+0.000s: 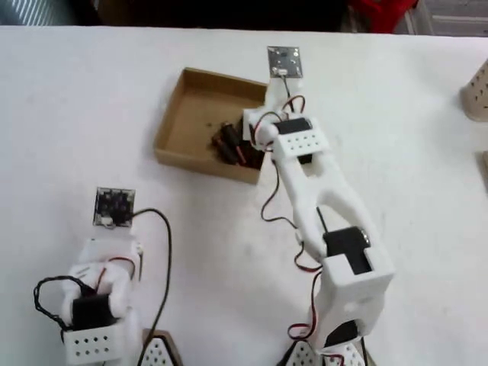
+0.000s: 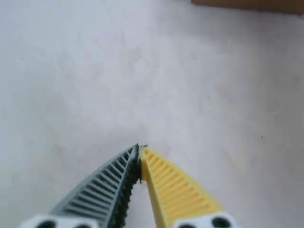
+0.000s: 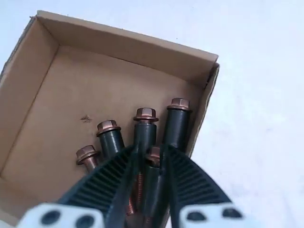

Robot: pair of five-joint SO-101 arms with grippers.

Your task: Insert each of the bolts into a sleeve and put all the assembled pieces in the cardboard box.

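Closest to the lens, the right gripper (image 3: 151, 149), two black ribbed plastic fingers, hangs inside the open square brown cardboard box (image 3: 128, 45). Its jaws stand a narrow way apart, astride one dark sleeve with a copper hexagonal bolt head at its end. A strip of copper thread shows between one finger and that sleeve, so the jaws are not pressed onto it. The copper bolts (image 3: 179, 103) lie side by side on the box floor against one wall. Five heads can be counted, and four of them show their black tubular sleeves (image 3: 177, 128). The fifth sleeve is hidden behind a finger, and the fingers also cover the far ends of some of the pieces. The left gripper (image 2: 140, 149), one grey ribbed finger and one yellow, has its tips closed together with nothing between them, above the white table (image 2: 142, 71), well apart from the box. From above, the white right arm (image 1: 320, 191) stretches to the box edge nearest it, and the white left arm (image 1: 95, 305) sits folded at the table's near side. A pale perforated object (image 1: 476, 91) stands at the table's far right edge.
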